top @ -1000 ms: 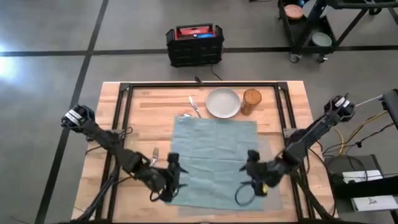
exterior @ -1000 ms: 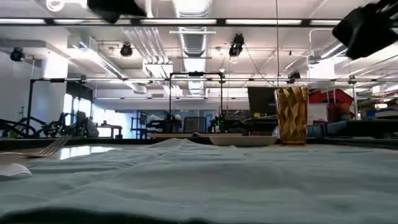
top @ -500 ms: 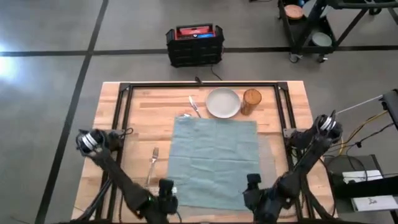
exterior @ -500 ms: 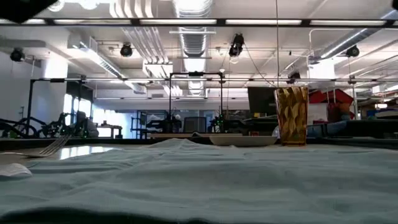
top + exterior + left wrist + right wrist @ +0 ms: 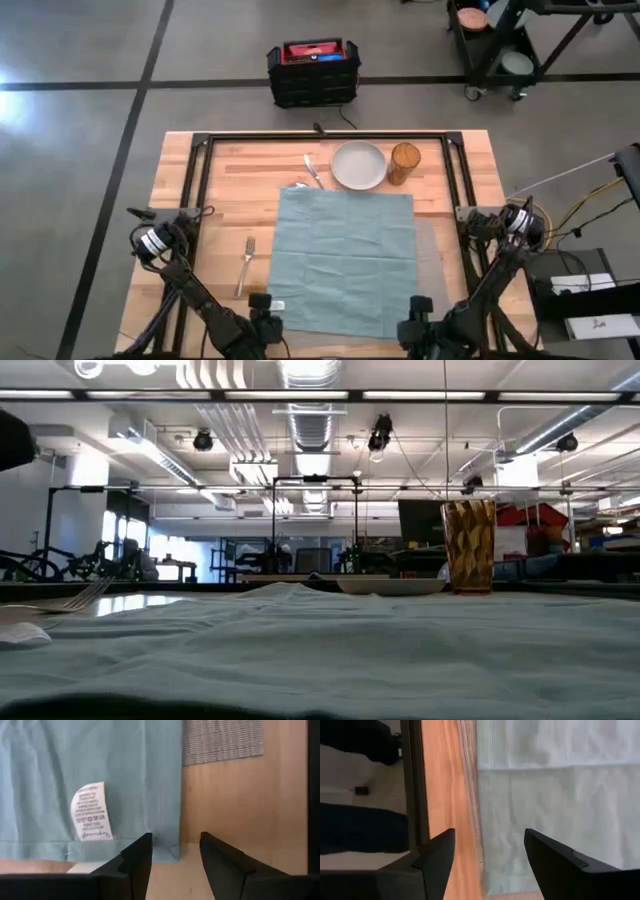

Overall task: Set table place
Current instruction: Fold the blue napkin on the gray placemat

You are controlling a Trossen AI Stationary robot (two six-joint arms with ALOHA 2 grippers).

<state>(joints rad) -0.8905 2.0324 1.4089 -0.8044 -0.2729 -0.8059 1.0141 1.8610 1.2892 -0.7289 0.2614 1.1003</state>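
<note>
A teal napkin (image 5: 345, 258) lies spread flat over the grey placemat (image 5: 430, 250), of which only a strip shows along its right side. Left of the napkin, a fork (image 5: 245, 264) rests on the table (image 5: 220, 200). The pale plate (image 5: 358, 165), amber glass (image 5: 404, 162) and two more pieces of cutlery (image 5: 312, 172) sit behind it. My left gripper (image 5: 175, 851) is open just off the napkin's near left corner, by its white label (image 5: 91, 812). At the napkin's near right corner, my right gripper (image 5: 489, 854) is also open. Neither holds anything.
A black metal frame (image 5: 200, 160) runs round the table top, its rails close beside both arms. A black crate (image 5: 313, 72) stands on the floor beyond the far edge. Bare wood shows left of the fork and right of the placemat.
Both grippers have drawn back from over the napkin's near corners toward the table's near edge, and their arms have folded back alongside the table's sides. The napkin stays spread flat over the placemat.
</note>
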